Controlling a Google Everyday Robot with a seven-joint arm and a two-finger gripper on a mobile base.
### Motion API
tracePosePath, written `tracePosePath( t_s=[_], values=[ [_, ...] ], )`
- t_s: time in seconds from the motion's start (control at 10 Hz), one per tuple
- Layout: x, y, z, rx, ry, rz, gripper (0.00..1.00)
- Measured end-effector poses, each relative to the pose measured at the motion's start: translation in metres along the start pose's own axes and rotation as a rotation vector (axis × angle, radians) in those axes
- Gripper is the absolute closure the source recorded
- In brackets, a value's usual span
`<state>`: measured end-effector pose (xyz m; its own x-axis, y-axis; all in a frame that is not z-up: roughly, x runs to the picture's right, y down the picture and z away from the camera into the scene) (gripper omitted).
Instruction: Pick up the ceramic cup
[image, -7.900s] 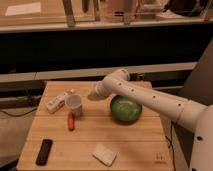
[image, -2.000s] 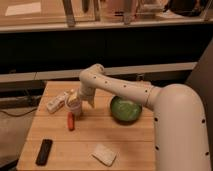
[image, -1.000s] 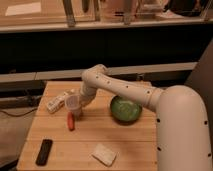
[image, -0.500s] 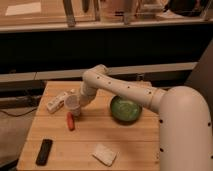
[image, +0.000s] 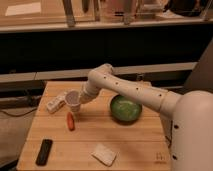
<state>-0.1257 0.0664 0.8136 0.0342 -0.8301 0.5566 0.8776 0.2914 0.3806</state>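
Observation:
The ceramic cup (image: 73, 99) is small, white and tapered, at the left middle of the wooden table (image: 135, 145). My gripper (image: 81, 102) is at the cup's right side and shut on it. The cup is tilted a little and looks slightly off the tabletop. The white arm (image: 135, 91) reaches in from the right, passing behind the green bowl (image: 125, 109). The fingertips are mostly hidden by the cup.
A white box-like item (image: 56, 102) lies just left of the cup. A small red-orange object (image: 70, 121) lies in front of it. A black remote (image: 44, 151) lies at the front left, a flat white packet (image: 104, 154) at the front centre. Dark shelving stands behind the table.
The gripper closed in on the cup from the right. Over the last second the cup has tipped and risen slightly with the gripper. Nothing else has moved.

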Motion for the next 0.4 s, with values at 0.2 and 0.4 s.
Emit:
tracePosePath(
  t_s=[0.2,0.4],
  values=[
    [0.0012,-0.0067,-0.0108,0.007,0.023,-0.006,1.00],
    [0.0014,-0.0105,-0.0149,0.011,0.032,-0.007,1.00]
  ],
)
